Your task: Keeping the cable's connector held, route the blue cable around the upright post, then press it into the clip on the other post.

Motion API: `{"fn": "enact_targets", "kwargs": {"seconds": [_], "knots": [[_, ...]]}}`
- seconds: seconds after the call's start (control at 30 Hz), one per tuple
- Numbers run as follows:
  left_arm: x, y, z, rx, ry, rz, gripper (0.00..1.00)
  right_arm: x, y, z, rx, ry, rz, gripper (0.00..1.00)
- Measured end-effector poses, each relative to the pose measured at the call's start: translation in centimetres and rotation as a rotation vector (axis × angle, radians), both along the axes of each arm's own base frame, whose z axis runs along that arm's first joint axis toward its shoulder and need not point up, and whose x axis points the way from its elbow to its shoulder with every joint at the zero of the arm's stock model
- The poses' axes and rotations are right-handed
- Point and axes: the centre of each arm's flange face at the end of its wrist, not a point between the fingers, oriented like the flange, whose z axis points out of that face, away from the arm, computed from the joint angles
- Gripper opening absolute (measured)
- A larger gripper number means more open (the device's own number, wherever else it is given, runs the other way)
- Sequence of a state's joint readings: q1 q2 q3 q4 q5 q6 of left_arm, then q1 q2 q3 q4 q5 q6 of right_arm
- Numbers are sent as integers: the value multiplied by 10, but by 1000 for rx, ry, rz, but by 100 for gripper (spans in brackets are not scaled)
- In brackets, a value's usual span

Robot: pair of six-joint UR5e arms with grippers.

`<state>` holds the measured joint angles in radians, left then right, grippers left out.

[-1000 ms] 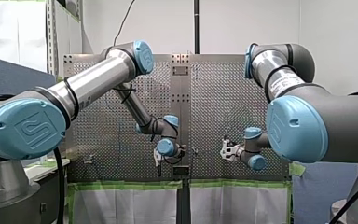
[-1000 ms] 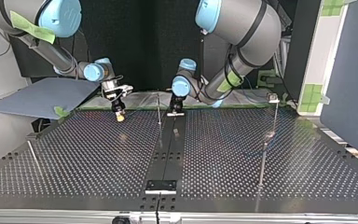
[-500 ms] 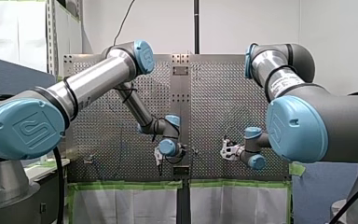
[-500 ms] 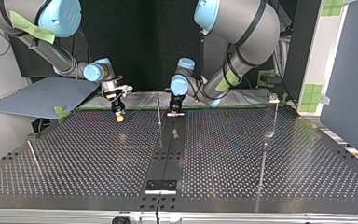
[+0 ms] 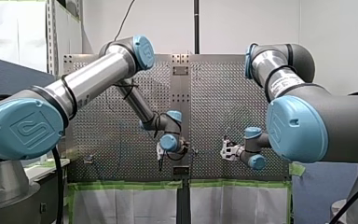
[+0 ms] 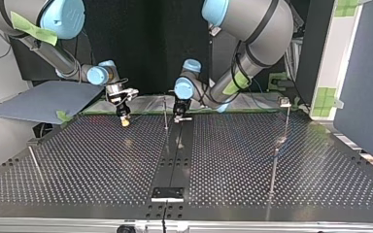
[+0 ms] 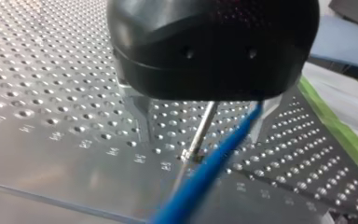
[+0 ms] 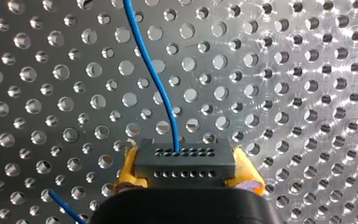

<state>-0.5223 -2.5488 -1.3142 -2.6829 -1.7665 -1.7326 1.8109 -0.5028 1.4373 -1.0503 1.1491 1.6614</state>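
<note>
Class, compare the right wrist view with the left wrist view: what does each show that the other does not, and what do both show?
Only the right wrist view: the grey connector clamped between the yellow pads of my right gripper, with the blue cable leaving one of its holes.
Only the left wrist view: a thin upright post between the spread metal fingers of my left gripper, the cable passing close beside it.
Both: the blue cable and the perforated table.
</note>
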Motion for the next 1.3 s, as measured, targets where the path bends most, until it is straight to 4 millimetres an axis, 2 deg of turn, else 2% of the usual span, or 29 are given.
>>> {"fn": "enact_targets", "kwargs": {"seconds": [0.7,1.0,1.17,1.3], "knots": [[-41,-11,-6,126,116,-7,100,-2,0,-1,12,10,-3,0],[-58,-19,5,128,109,-35,100,-2,0,-1,14,11,-4,0],[-72,-25,18,107,83,-67,100,-2,0,-2,15,12,-5,0],[-84,-24,16,112,90,-78,100,-3,0,-2,19,13,-6,0]]}}
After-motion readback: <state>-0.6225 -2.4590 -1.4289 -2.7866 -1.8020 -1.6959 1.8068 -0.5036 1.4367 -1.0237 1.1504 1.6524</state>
